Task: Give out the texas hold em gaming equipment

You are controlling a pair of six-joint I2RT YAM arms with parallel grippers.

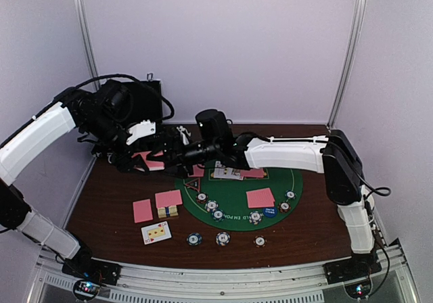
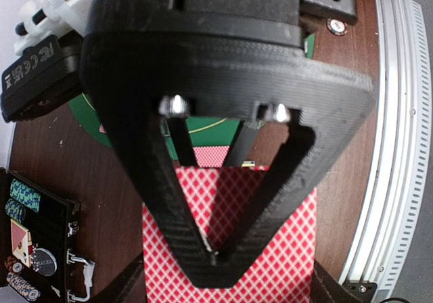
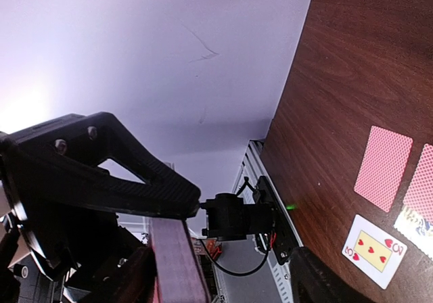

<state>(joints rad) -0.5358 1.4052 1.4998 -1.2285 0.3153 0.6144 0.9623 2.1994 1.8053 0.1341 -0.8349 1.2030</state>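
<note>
Left jaws are clenched on the deck [image 2: 291, 269], their tips gripping it from either side, and the stack seems to hang clear of the bench [image 1: 108, 208]. Right jaws stand released, one finger on each side of the deck's edge [image 3: 177, 262], with a plain gap on the far side, so nothing is pinched there yet

The cards look thin, light, slick and bendy. A top card should slide off with little pull, while a deep bite would likely drag several along or bow them. The best hold, I judge, is a shallow pinch on the free margin away from the left tips, since those tips hold the deck's sides

To the right of the right jaws lies the mat [image 1: 237, 205], carrying a dealt card [image 1: 260, 198], a button [image 1: 270, 212] and a marker [image 1: 193, 186]; chips [image 1: 223, 238] lie on and just off its near rim. Below the left jaws are two more face-down cards [image 1: 143, 210] and a face-up card [image 1: 156, 232]. Behind the left jaws sits the case [image 2: 40, 249], with chips inside. The main hindrance is the crowding: both wrists sit nose to nose, leaving little room to turn or draw back without knocking the deck askew
</note>
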